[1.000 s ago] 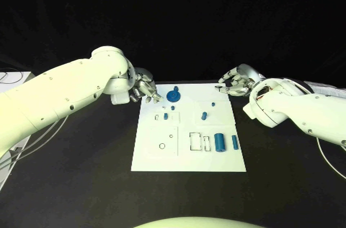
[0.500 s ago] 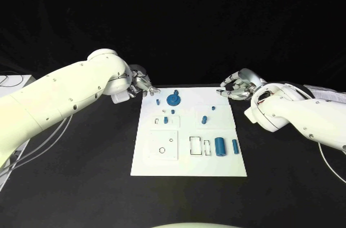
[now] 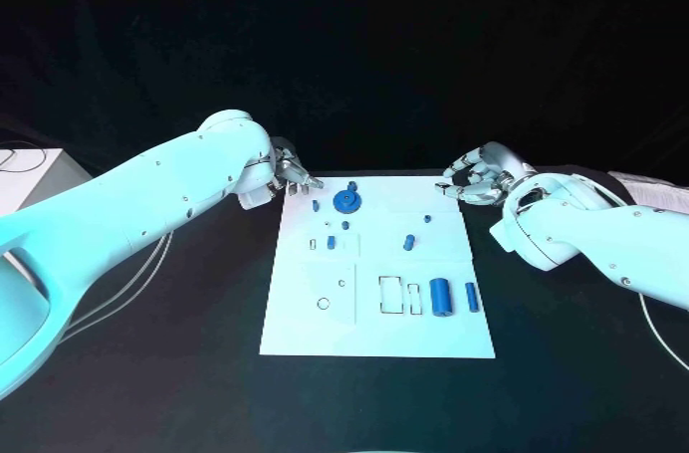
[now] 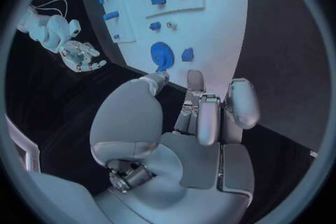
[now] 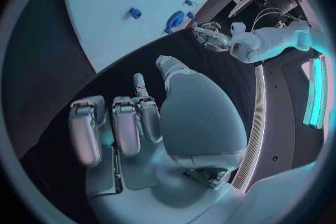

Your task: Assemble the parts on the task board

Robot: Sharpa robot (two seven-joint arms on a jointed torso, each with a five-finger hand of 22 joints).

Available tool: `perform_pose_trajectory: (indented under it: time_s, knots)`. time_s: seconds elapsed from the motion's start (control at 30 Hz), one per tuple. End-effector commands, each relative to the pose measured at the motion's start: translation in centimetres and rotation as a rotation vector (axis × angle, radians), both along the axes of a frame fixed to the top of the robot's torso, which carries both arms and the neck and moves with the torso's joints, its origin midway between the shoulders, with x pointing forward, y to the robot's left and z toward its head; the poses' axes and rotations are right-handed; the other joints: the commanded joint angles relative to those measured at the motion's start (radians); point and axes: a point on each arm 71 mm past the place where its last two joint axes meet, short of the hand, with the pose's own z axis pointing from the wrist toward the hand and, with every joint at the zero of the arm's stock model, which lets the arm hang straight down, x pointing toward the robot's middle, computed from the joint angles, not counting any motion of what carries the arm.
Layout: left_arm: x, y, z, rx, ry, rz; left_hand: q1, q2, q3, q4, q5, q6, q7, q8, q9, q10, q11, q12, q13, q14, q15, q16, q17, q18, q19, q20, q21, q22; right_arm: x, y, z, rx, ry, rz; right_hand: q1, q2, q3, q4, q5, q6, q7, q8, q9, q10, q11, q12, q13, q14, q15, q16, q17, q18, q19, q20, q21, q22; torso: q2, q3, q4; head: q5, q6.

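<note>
Head view has the task board [image 3: 376, 319] lying flat in the middle of the black bench [image 3: 574, 373], its small blue parts [image 3: 439, 298] scattered over it. Both hands hover at its far corners, holding nothing: the left hand [image 3: 292, 171] with fingers loosely apart beside the round gear-like piece [image 3: 346, 201], the right hand [image 3: 477, 180] half curled, seemingly bare. These parts look light, rigid and smooth, so they may slip; pinching each across its sides near mid-length seems safest.
</note>
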Motion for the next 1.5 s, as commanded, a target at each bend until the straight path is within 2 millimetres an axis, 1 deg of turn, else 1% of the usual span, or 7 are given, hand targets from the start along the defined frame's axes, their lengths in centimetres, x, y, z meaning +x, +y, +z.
perform_pose_trajectory:
  time_s: [0.03, 0.3, 0.47, 0.63, 0.9, 1.1, 1.5]
  knots:
    - [0.2, 0.1, -0.2, 0.048, 0.008, -0.014, -0.011, 0.0, -0.01, 0.0, -0.006, 0.009, 0.0, 0.008, -0.001, 0.012, -0.004, 0.011, 0.01, 0.061, -0.001, 0.007, 0.146, -0.009, 0.011, 0.0, 0.008, 0.006, 0.0, 0.0, 0.2, -0.011, -0.014, -0.001, -0.005, 0.003, 0.007, 0.001, 0.004, -0.004, -0.003, 0.006, -0.001, 0.023, -0.003, -0.002, 0.185, 0.104, 0.0, -0.002, 0.248, -0.014, 0.104, -0.002, 0.0, 0.262, 0.008, -0.0002, -0.0059, 0.002, 0.003]
    - [0.3, 0.1, -0.6, 0.042, 0.038, -0.011, -0.026, 0.005, -0.03, 0.0, -0.007, 0.021, -0.007, 0.025, 0.002, 0.029, -0.01, 0.03, 0.035, 0.066, -0.006, 0.015, 0.158, -0.012, 0.021, -0.005, 0.02, 0.022, 0.0, 0.1, 0.2, -0.011, -0.015, 0.002, -0.005, 0.003, 0.007, 0.001, 0.005, -0.004, -0.003, 0.006, -0.001, 0.022, -0.003, -0.004, 0.184, 0.104, 0.0, -0.003, 0.247, -0.013, 0.102, -0.002, -0.003, 0.259, 0.012, -0.0007, -0.0021, 0.0, 0.003]
    - [0.2, -0.1, -0.7, 0.04, 0.059, -0.022, -0.03, 0.009, -0.04, -0.001, -0.005, 0.03, -0.011, 0.038, 0.008, 0.035, -0.013, 0.037, 0.044, 0.067, -0.009, 0.017, 0.161, -0.013, 0.023, -0.007, 0.023, 0.026, 0.0, 0.2, 0.2, -0.011, -0.015, 0.003, -0.005, 0.003, 0.007, 0.001, 0.005, -0.004, -0.003, 0.006, -0.001, 0.022, -0.003, -0.004, 0.184, 0.104, 0.0, -0.003, 0.247, -0.013, 0.102, -0.002, -0.003, 0.259, 0.011, -0.0003, -0.0056, 0.004, 0.0]
    - [0.2, -0.1, -0.9, 0.045, 0.079, -0.031, -0.026, 0.016, -0.049, -0.002, -0.002, 0.042, -0.018, 0.061, 0.02, 0.038, -0.019, 0.042, 0.048, 0.068, -0.013, 0.019, 0.164, -0.014, 0.024, -0.011, 0.026, 0.03, 0.0, 0.2, 0.2, -0.012, -0.014, 0.004, -0.005, 0.003, 0.007, 0.001, 0.005, -0.004, -0.003, 0.006, -0.001, 0.022, -0.003, -0.004, 0.184, 0.104, 0.0, -0.003, 0.247, -0.013, 0.102, -0.002, -0.003, 0.259, 0.011, -0.0002, -0.0061, 0.005, -0.001]
    - [0.1, -0.3, -1.3, 0.051, 0.105, -0.043, -0.023, 0.021, -0.05, -0.002, -0.001, 0.043, -0.019, 0.065, 0.022, 0.042, -0.02, 0.047, 0.057, 0.068, -0.015, 0.02, 0.165, -0.014, 0.025, -0.011, 0.027, 0.031, 0.0, 0.3, 0.2, -0.012, -0.013, 0.005, -0.005, 0.002, 0.008, 0.001, 0.007, -0.003, -0.003, 0.006, -0.001, 0.022, -0.003, -0.003, 0.184, 0.103, 0.0, -0.003, 0.246, -0.013, 0.102, -0.002, -0.004, 0.259, 0.012, -0.0012, -0.0059, 0.005, -0.004]
    - [0.0, -0.5, -1.4, 0.044, 0.111, -0.047, -0.02, 0.024, -0.049, -0.003, 0.001, 0.044, -0.02, 0.069, 0.025, 0.042, -0.021, 0.046, 0.055, 0.069, -0.016, 0.021, 0.167, -0.014, 0.026, -0.012, 0.029, 0.033, 0.0, 0.3, 0.1, -0.013, -0.012, 0.006, -0.005, 0.002, 0.008, 0.001, 0.007, -0.003, -0.003, 0.006, -0.001, 0.022, -0.003, -0.003, 0.184, 0.103, 0.0, -0.003, 0.246, -0.013, 0.102, -0.002, -0.004, 0.259, 0.012, -0.0005, -0.005, 0.005, -0.006]
    - [-0.1, -0.6, -1.3, 0.001, 0.1, -0.039, 0.02, 0.031, -0.043, -0.007, 0.007, 0.033, -0.023, 0.084, 0.035, 0.038, -0.024, 0.045, 0.052, 0.068, -0.019, 0.02, 0.165, -0.014, 0.023, -0.016, 0.028, 0.032, 0.1, 0.4, 0.1, -0.016, -0.008, 0.008, -0.005, 0.001, 0.008, 0.002, 0.007, -0.003, -0.003, 0.006, -0.001, 0.023, -0.003, -0.003, 0.185, 0.103, 0.0, -0.003, 0.246, -0.013, 0.102, -0.002, -0.004, 0.259, 0.012, -0.0004, -0.0053, 0.005, -0.008]
